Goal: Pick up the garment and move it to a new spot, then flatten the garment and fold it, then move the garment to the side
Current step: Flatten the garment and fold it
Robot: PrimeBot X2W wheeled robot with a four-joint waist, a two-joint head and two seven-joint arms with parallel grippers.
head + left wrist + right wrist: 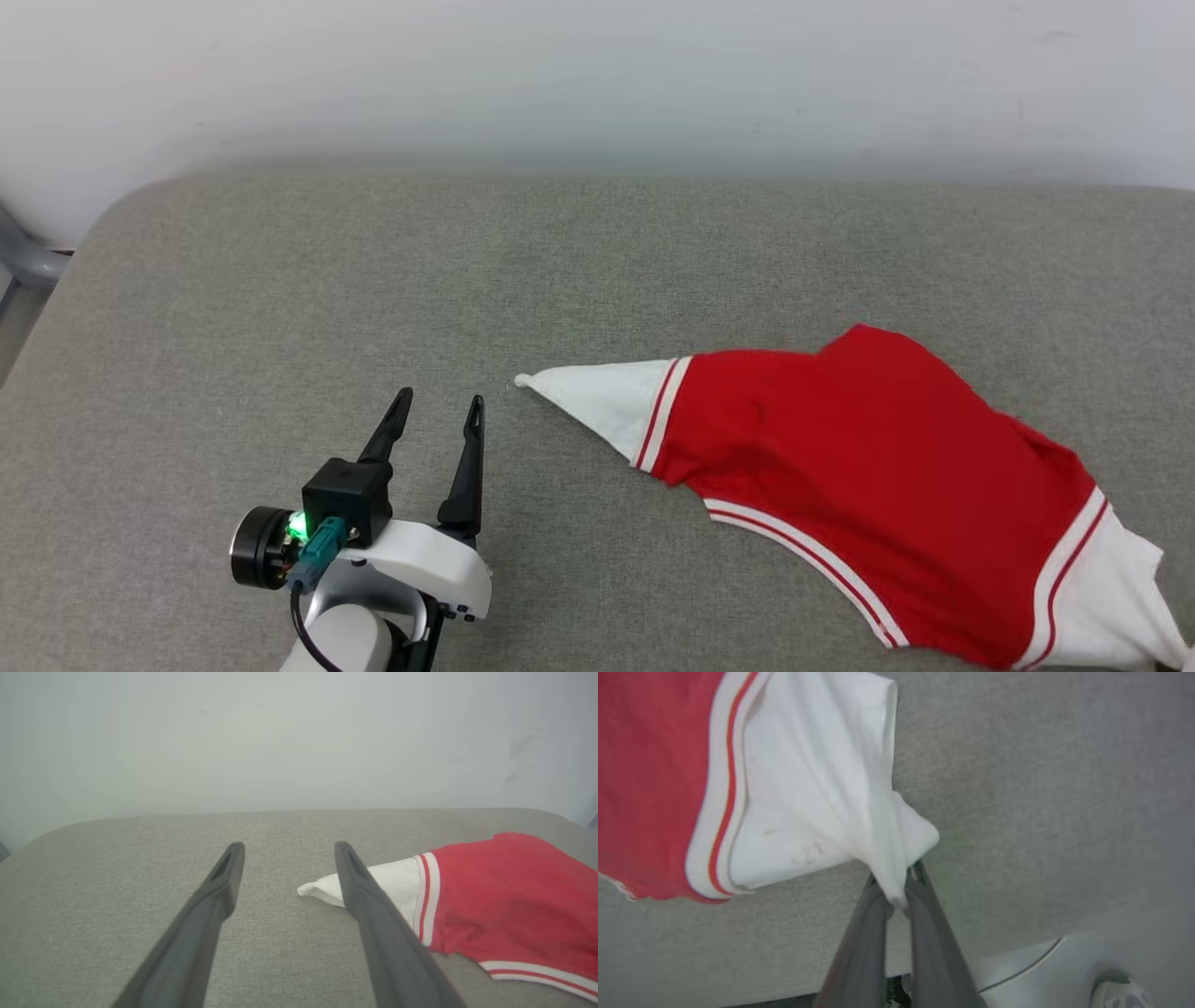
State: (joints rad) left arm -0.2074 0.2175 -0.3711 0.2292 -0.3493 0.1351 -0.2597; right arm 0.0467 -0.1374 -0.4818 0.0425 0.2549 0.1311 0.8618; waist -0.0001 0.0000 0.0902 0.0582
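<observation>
The garment [868, 467] is a red shirt with white sleeves and red-and-white striped trim, lying spread across the right half of the grey cushion [373, 280]. One white sleeve tip points left toward my left gripper [439, 403], which stands open a short way from it with nothing between its fingers. In the left wrist view that gripper [286, 848] frames the sleeve tip of the garment [504, 891]. My right gripper [896, 882] is shut on the other white sleeve of the garment [803, 774], the cloth bunched between its fingers near the cushion's front right edge.
A pale wall [597, 84] stands behind the cushion. The cushion's rounded left corner [121, 215] has a grey frame part [23, 261] beside it. In the right wrist view, light floor [1064, 970] and a shoe [1120, 994] lie beyond the cushion's edge.
</observation>
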